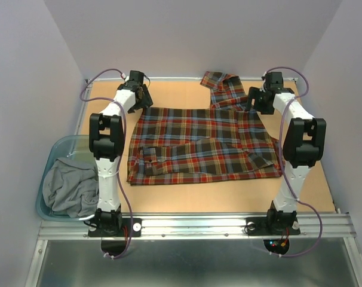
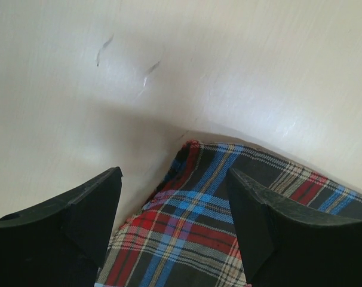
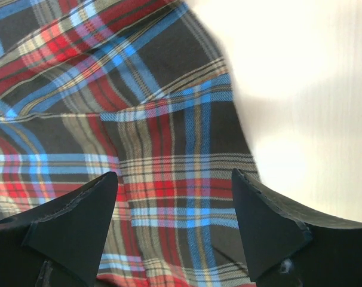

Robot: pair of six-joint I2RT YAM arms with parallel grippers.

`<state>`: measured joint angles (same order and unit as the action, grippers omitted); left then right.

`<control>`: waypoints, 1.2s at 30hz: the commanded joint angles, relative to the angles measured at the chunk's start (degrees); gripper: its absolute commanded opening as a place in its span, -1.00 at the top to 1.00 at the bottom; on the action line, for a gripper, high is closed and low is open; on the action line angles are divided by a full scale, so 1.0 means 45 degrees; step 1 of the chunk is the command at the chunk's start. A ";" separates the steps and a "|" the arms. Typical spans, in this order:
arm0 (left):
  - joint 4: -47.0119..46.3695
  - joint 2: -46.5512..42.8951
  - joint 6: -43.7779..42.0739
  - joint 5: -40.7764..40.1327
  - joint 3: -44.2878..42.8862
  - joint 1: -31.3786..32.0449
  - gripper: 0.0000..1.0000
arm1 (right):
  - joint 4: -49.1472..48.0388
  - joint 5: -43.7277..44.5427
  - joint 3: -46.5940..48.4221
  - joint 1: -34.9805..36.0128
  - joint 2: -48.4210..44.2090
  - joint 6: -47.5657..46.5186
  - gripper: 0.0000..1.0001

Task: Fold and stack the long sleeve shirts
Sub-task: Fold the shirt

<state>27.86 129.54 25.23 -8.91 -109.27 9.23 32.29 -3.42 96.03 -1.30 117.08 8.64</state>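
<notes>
A red, brown, navy and yellow plaid long sleeve shirt point(image 1: 199, 143) lies spread flat on the table, one sleeve folded across its front, the other point(image 1: 226, 88) trailing to the far edge. My left gripper point(image 1: 142, 97) hovers open over the shirt's far left corner point(image 2: 193, 197). My right gripper point(image 1: 254, 100) hovers open over the far right corner point(image 3: 175, 179). Neither holds cloth. A grey garment point(image 1: 70, 185) lies crumpled in a bin at the left.
A clear blue-green plastic bin point(image 1: 52, 152) stands on the table's near left corner. The tan tabletop point(image 1: 187, 194) has a metal rail point(image 1: 199, 226) along its near edge. Pale walls close in on three sides.
</notes>
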 commanded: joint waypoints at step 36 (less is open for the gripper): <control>-0.3691 0.0589 -0.7950 0.6450 0.1022 -0.1310 -0.25 | -0.1942 -0.0997 -0.0890 -0.0609 0.0233 -0.0495 -0.61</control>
<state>9.04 134.06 -6.72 13.39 -105.71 4.82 26.11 -7.49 93.38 -3.42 118.93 7.29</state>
